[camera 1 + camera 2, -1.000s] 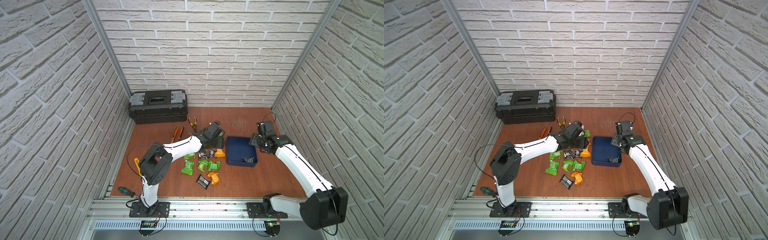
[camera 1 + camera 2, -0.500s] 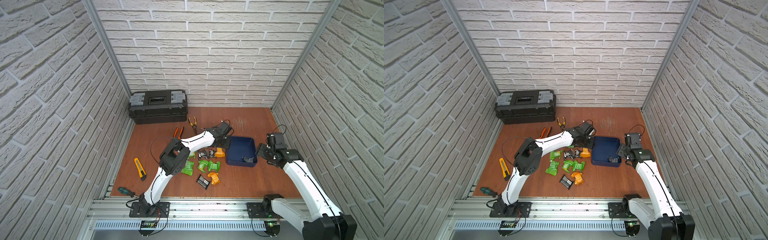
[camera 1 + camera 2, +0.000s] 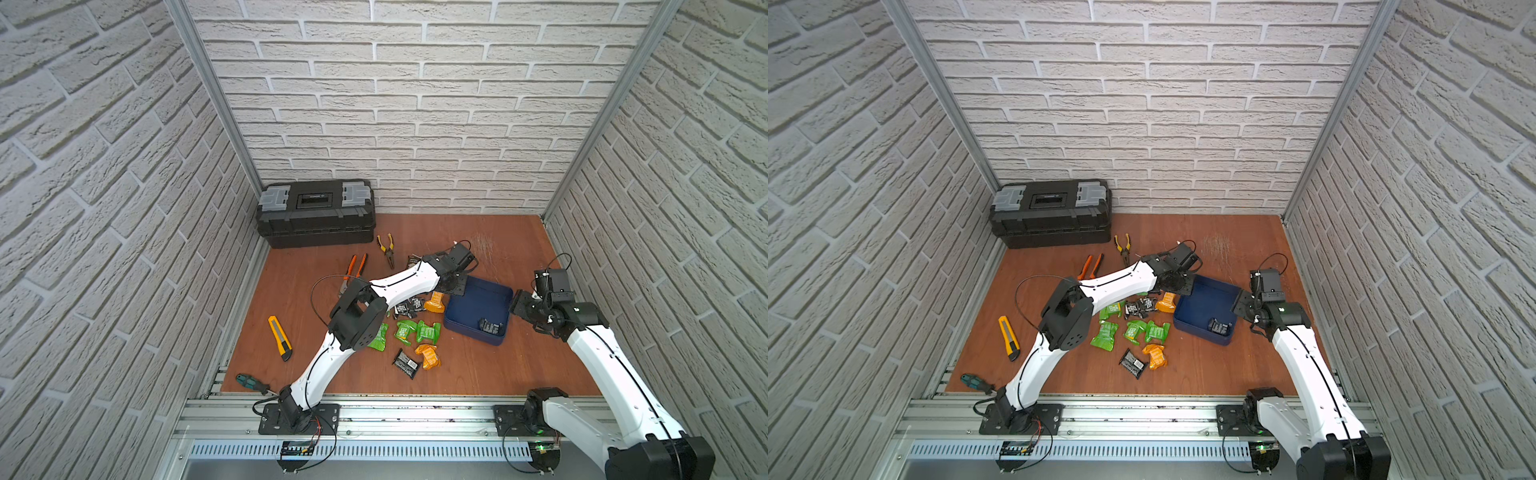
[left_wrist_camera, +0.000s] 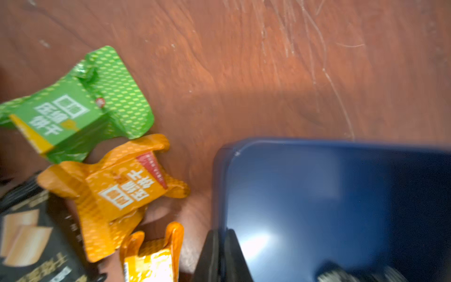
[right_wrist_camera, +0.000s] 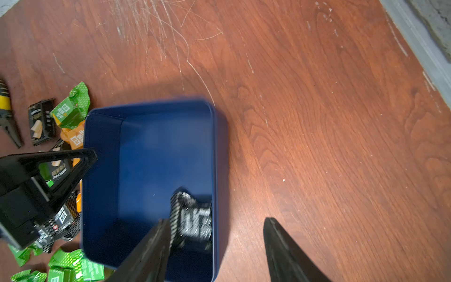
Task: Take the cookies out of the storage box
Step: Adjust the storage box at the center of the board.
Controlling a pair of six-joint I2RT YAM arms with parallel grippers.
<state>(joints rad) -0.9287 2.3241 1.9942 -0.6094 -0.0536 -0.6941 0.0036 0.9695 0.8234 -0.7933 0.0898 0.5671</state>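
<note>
While most cookies [image 3: 428,331] lie out, one black packet [image 3: 490,326] is left in the storage box [image 3: 473,299] (left gripper [image 4: 222,235] pinches its wall; right gripper [image 5: 216,219] gapes, empty).

cookie [image 3: 490,327] in storage box [image 3: 478,301] | other cookies [image 3: 428,331] left of it | toolbox [image 3: 316,216] far behind

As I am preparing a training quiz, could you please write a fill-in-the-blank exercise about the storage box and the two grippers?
1. Exactly ____ packet lies inside the storage box.
2. That packet is ____ with white print.
3. The left gripper is shut on the box's wall; the right gripper stands ____.
Missing words: one; black; open.
</note>
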